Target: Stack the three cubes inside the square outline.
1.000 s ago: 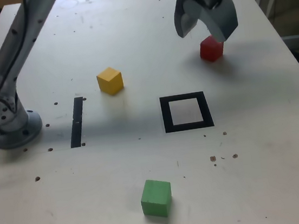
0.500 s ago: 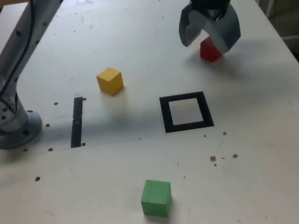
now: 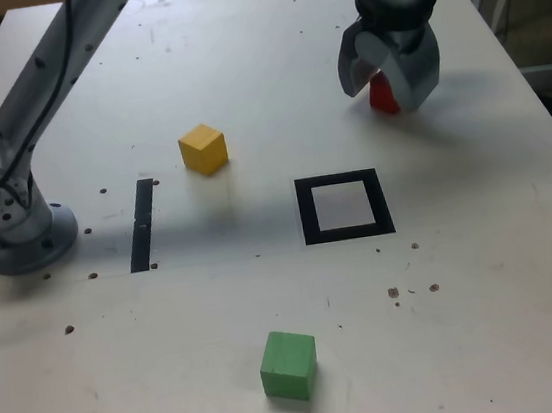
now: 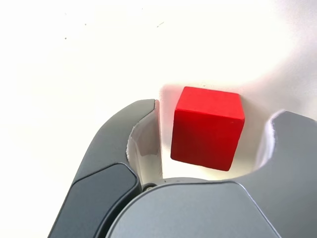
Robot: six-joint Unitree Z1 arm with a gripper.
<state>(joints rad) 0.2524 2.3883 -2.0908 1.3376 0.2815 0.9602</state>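
Note:
The red cube (image 3: 379, 99) rests on the pale table at the far right of the exterior view, mostly hidden by my gripper (image 3: 384, 91), which has come down around it. In the wrist view the red cube (image 4: 208, 129) sits between the two grey fingers (image 4: 143, 129) of the gripper (image 4: 215, 113), with a narrow gap on each side, so the jaws stand open and are not touching it. The yellow cube (image 3: 203, 149) lies toward the exterior view's left. Near the front edge is the green cube (image 3: 288, 364). The square outline (image 3: 306, 213) lies flat in the middle with nothing inside it.
A thin black strip (image 3: 142, 224) lies on the table left of the outline. The arm's grey base (image 3: 11, 224) stands at the exterior view's left edge, and the arm reaches across the back. The table's right edge (image 3: 547, 118) runs close to the red cube.
The gripper has dropped from above the red cube to around it, and its jaws have narrowed from wide open to close beside the cube. The cubes have not moved.

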